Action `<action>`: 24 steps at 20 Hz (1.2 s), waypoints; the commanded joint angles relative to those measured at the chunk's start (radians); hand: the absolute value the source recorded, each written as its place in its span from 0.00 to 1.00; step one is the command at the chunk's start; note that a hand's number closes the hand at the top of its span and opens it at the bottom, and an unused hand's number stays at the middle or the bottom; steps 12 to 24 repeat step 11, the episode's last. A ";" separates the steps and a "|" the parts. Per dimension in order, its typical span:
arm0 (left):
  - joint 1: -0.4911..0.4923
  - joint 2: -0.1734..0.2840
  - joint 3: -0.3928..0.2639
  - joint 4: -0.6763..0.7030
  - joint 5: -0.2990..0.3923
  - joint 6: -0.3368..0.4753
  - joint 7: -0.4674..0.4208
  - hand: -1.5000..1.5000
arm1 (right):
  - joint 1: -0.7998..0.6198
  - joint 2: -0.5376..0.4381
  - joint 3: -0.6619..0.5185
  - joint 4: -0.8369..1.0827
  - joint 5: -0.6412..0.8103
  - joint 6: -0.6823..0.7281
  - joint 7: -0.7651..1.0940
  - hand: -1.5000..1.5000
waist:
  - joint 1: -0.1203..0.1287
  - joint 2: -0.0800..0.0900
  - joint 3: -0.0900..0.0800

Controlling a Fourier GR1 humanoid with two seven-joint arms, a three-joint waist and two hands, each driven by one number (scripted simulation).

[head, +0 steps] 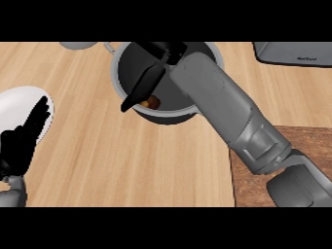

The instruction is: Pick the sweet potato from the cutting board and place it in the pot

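The dark grey pot (170, 115) stands at the upper middle of the wooden counter. Inside it, near the front wall, a small piece of the orange-brown sweet potato (153, 102) shows. My right hand (162, 52) hangs over the pot, its forearm crossing from the lower right. Its long black fingers (142, 89) point straight down-left into the pot, ending right beside the sweet potato and hiding part of it. They are not curled round it. The brown cutting board (318, 154) lies at the lower right, partly under my right forearm.
My left hand (21, 141) rests open at the lower left, fingers up, over a white plate (10, 108). A grey appliance (298, 53) sits at the top right. A pale rounded object (78, 44) shows at the top edge left of the pot.
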State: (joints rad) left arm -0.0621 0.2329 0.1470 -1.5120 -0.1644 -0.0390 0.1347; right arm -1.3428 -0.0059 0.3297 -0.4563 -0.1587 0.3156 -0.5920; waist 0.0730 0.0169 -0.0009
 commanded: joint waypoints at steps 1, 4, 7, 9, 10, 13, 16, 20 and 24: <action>0.028 -0.011 -0.014 -0.056 -0.010 0.009 0.007 0.50 | -0.036 -0.043 -0.057 0.121 -0.037 0.151 -0.032 0.00 | -0.005 0.004 0.001; 0.045 0.004 0.016 -0.029 -0.002 0.006 0.001 0.50 | -0.049 -0.049 -0.069 0.155 -0.033 0.226 -0.033 0.00 | -0.024 -0.002 0.000; 0.016 -0.025 -0.014 -0.041 -0.023 0.028 0.020 0.50 | -0.028 -0.101 -0.084 0.190 -0.035 0.315 -0.091 0.00 | -0.022 0.003 0.001; 0.003 0.019 0.021 -0.020 0.009 -0.014 0.013 0.50 | -0.012 -0.138 -0.087 0.193 -0.026 0.349 -0.098 0.00 | -0.030 0.001 0.001; 0.019 -0.015 0.001 -0.014 -0.009 0.012 -0.008 0.50 | -0.019 -0.160 -0.099 0.208 -0.034 0.366 -0.102 0.00 | -0.021 0.006 0.001; 0.017 0.005 0.012 -0.014 -0.005 -0.002 -0.009 0.50 | -0.011 -0.193 -0.101 0.210 -0.033 0.388 -0.113 0.00 | -0.017 0.008 0.001; 0.017 0.005 0.012 -0.014 -0.005 -0.002 -0.009 0.50 | -0.011 -0.193 -0.101 0.210 -0.033 0.388 -0.113 0.00 | -0.017 0.008 0.001; 0.017 0.005 0.012 -0.014 -0.005 -0.002 -0.009 0.50 | -0.011 -0.193 -0.101 0.210 -0.033 0.388 -0.113 0.00 | -0.017 0.008 0.001; 0.017 0.005 0.012 -0.014 -0.005 -0.002 -0.009 0.50 | -0.011 -0.193 -0.101 0.210 -0.033 0.388 -0.113 0.00 | -0.017 0.008 0.001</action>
